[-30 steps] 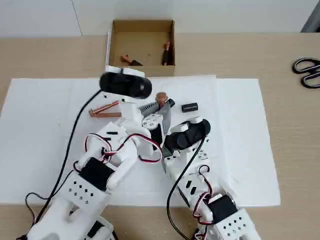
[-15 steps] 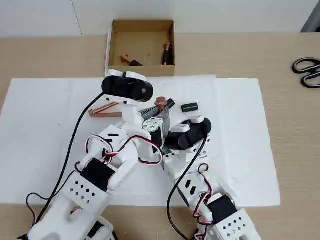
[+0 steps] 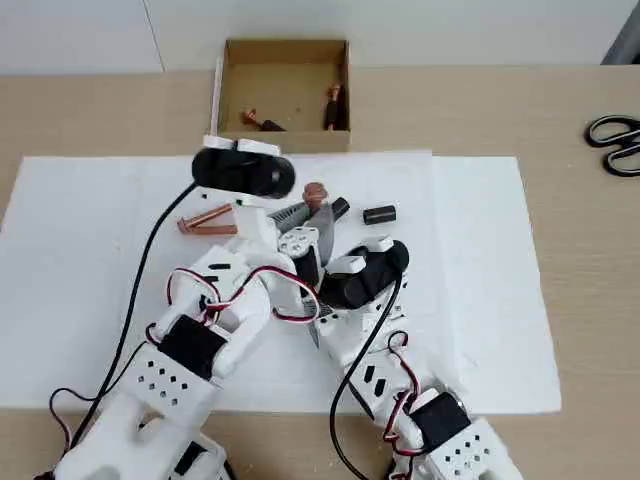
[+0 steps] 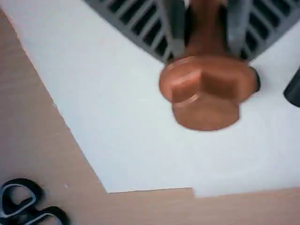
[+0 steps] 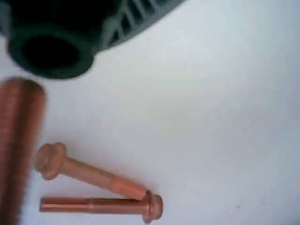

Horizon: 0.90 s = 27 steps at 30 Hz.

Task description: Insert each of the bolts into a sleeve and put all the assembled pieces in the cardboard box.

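Looking from the high view, the left gripper (image 3: 312,203) holds a bolt (image 3: 317,190) beside the sleeve (image 3: 339,208) in the right gripper (image 3: 331,214); the cardboard box (image 3: 285,46) sits farther back. In the left wrist view, the fingers (image 4: 174,28) are clamped on the bolt's stem. In the right wrist view, the right gripper hugs the sleeve, with the bolt's tip just beside its hole. This looks like the joining step: next the tip must line up with the hole and slide in.
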Motion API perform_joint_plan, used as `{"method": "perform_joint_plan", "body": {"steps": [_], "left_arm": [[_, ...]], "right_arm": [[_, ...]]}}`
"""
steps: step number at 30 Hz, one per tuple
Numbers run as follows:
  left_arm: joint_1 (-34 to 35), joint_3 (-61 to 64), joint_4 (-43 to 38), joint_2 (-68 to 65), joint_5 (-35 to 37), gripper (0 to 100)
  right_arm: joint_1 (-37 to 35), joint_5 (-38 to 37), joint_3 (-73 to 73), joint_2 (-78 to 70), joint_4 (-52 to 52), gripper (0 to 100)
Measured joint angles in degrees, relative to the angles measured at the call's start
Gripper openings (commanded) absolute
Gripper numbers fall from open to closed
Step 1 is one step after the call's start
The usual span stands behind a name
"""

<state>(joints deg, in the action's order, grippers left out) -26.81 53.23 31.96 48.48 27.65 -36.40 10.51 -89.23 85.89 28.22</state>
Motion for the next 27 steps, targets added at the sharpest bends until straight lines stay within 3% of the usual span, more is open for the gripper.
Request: {"method": "perform_joint_plan", "body": {"steps": [9, 27], "left_arm": [[0.6, 1.8, -2.1, 0.9, 0.0, 1], [-1.6, 1.7, -2.1, 1.0, -0.3, 1]], "right_arm": [[-0.1, 0.0, -0.9, 8.7, 2.7, 0.4], [1.1, 0.0, -2.2, 9.8, 3.1, 0.4]]}}
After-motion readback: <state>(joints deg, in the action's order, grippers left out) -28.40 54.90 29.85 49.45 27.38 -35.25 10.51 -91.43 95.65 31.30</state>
